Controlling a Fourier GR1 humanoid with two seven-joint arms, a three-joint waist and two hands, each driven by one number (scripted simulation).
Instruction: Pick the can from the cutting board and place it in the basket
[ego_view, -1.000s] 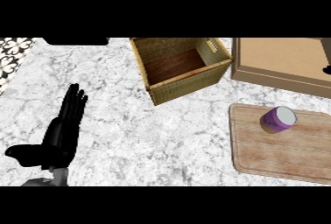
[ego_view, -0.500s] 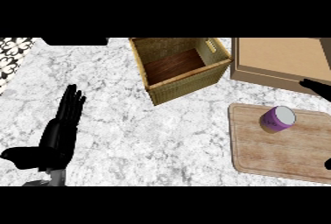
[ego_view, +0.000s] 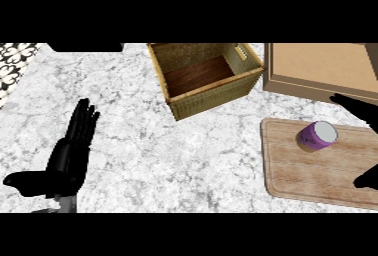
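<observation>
Right robot hand (ego_view: 359, 109) open at the desk's (ego_view: 184, 150) right edge, spread wide and clear of the purple can (ego_view: 317, 136) standing on the cutting board (ego_view: 295, 175) near its far edge; looks light, rigid, smooth-sided and probably slippery, so best gripped round its middle.

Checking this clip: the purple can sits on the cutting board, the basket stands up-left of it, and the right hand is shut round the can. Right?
Not quite: the head view shows the right hand open beside the can, not touching it. The can does sit on the cutting board, with the basket up-left of it.
</observation>
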